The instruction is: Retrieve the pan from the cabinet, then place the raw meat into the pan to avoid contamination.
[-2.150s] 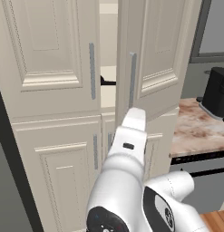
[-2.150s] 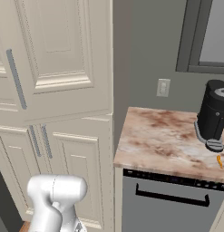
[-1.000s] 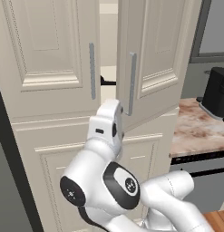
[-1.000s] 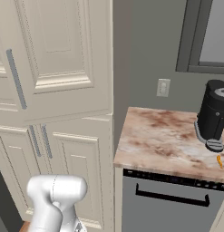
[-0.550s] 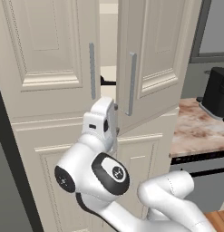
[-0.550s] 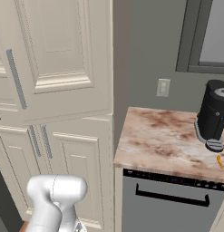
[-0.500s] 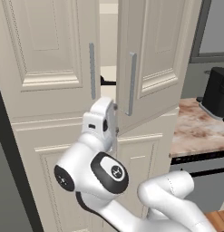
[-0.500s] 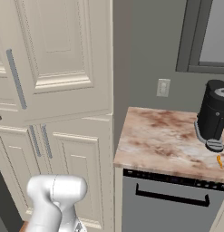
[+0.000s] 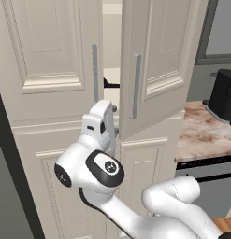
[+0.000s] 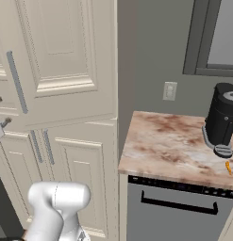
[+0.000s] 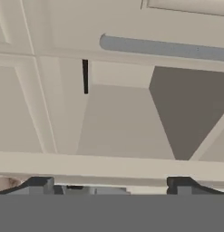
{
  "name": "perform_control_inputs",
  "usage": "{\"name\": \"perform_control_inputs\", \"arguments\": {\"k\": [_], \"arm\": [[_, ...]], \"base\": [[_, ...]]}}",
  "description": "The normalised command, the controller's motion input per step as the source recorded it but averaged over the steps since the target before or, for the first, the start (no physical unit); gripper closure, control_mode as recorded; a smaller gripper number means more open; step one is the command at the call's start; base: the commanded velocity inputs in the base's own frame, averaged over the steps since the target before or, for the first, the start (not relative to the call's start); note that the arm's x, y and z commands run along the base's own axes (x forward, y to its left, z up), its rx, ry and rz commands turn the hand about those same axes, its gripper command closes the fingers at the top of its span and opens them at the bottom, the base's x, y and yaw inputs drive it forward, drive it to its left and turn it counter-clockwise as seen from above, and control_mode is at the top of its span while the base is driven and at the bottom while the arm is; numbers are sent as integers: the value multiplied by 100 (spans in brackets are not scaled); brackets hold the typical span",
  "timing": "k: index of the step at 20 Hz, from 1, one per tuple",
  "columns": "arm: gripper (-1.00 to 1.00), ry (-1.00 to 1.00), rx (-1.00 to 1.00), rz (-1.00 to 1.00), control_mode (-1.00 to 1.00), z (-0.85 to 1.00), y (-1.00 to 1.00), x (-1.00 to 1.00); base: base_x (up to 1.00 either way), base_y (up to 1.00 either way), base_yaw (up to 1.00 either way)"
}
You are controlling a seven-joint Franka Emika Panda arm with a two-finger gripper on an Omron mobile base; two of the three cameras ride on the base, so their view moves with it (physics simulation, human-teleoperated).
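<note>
The cream cabinet (image 9: 46, 46) has its upper right door (image 9: 159, 56) ajar. In the gap between the doors a black part of the pan (image 9: 109, 85) shows; most of it is hidden. In the hand view the pan (image 11: 85, 76) is a thin black strip inside the cabinet (image 11: 118, 122). My gripper (image 9: 115, 119) is open and empty, just in front of the gap at the foot of the upper doors, its fingertips (image 11: 38, 183) wide apart. The gripper (image 10: 0, 112) also shows at the left edge of the right base view. The raw meat (image 10: 228, 167) lies on the counter at the far right.
A black coffee machine (image 10: 221, 120) stands on the marble counter (image 10: 165, 146) beside the meat. Below the counter is the dark grey dishwasher front (image 10: 179, 207). The ajar door's grey bar handle (image 9: 134, 86) hangs just right of my hand. The lower cabinet doors (image 9: 42, 186) are closed.
My arm has folded, its elbow swinging left and up, and the hand has shifted left to the gap between the upper doors. The doors and the gripper's opening stay the same.
</note>
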Motion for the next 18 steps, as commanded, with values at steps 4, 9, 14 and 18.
{"name": "perform_control_inputs", "arguments": {"k": [4, 9, 14, 18], "arm": [[-100, -3, 0, -3, -100, -15, 0, 36], [-100, -3, 0, -2, -100, -15, 0, 29], [-100, -1, 0, -4, -100, -12, 0, 24], [-100, -1, 0, -3, -100, -11, 0, 23]], "base": [[0, 0, 0], [0, 0, 0], [0, 0, 0], [0, 0, 0]]}}
